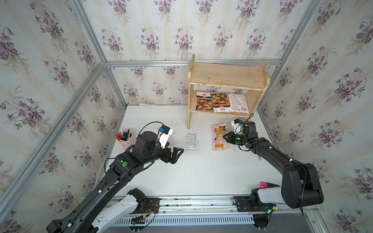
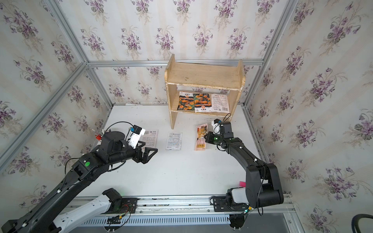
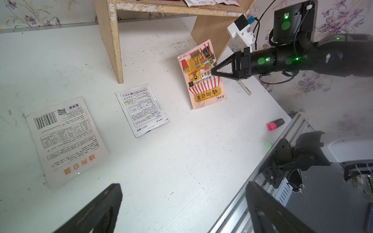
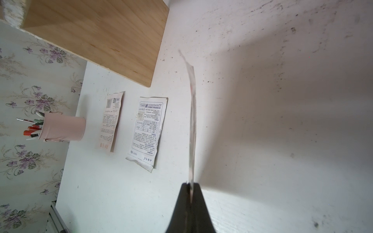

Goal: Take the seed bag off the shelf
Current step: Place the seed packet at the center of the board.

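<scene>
The seed bag (image 3: 201,80), off the shelf (image 1: 226,75), is clamped by the right gripper (image 3: 213,73), perhaps touching the table (image 3: 181,161); left gripper (image 1: 178,155) held agape; release is needed.

White table (image 1: 201,171) with shelf (image 1: 226,75), pen cup (image 1: 127,141), pink marker (image 1: 264,184), three seed bags (image 1: 191,140); three others (image 1: 220,101) on lower tier.

Your right gripper (image 1: 224,138) pinches the edge of the pink seed bag (image 1: 219,144), with the shelf (image 1: 226,77) just beyond. Your left gripper (image 1: 178,155) gapes well apart from it, a white packet (image 1: 191,140) between them.
</scene>
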You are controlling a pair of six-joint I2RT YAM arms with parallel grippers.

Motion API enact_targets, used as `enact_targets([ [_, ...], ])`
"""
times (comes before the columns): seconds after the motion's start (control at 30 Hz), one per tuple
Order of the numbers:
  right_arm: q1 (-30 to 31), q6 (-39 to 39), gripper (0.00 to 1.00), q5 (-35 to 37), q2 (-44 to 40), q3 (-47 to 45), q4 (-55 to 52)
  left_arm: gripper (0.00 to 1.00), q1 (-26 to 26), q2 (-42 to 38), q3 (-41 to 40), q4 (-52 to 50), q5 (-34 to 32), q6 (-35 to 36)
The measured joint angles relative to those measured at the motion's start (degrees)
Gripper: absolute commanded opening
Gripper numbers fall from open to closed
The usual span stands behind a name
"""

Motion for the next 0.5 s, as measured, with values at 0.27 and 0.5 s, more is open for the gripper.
enact_targets([
  [0.27,-0.1,0.0,0.00,-0.9,3.0,0.7,1.1,1.00,0.0,-2.3,-0.5,0.0,0.0,-0.6],
  [0.5,0.9,0.0,0.00,-2.3,6.6,1.2,1.4,1.00,0.0,-2.3,-1.0,0.1,0.0,-1.0],
])
